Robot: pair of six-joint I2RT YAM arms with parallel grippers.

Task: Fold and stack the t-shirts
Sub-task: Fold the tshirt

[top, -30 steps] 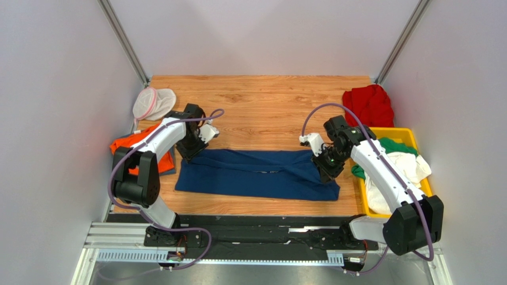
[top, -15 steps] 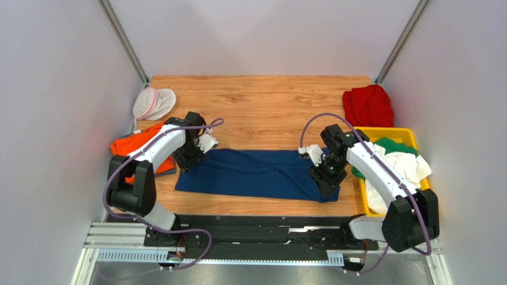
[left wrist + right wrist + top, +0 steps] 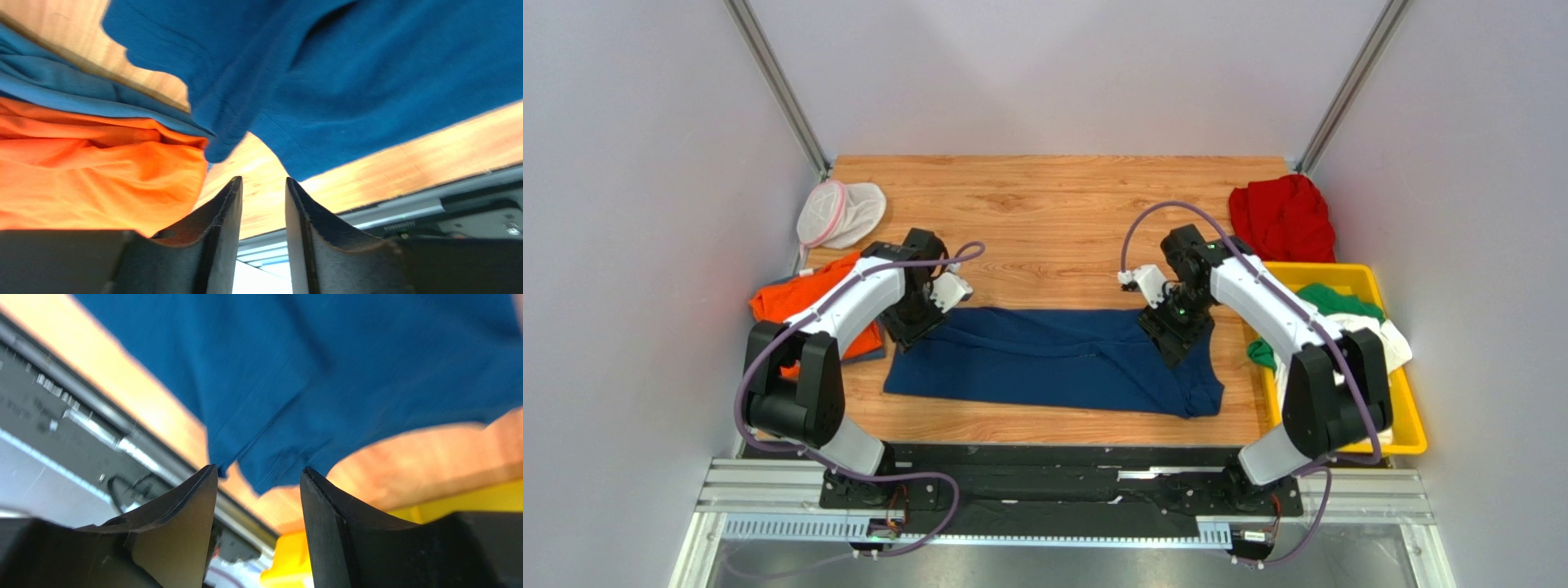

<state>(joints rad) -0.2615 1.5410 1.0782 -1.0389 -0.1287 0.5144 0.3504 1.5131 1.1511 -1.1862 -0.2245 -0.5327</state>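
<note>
Beside navy t-shirt, orange t-shirt, yellow bin

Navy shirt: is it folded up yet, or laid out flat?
Partly folded: the navy shirt lies as one long band across the table, layers overlapping mid-band, not yet a compact square.

Right wrist view is motion-blurred, navy t-shirt cut off at its top edge. From above, my left arm hides part of the orange t-shirt; my right arm hides part of the white t-shirt and yellow bin.
</note>
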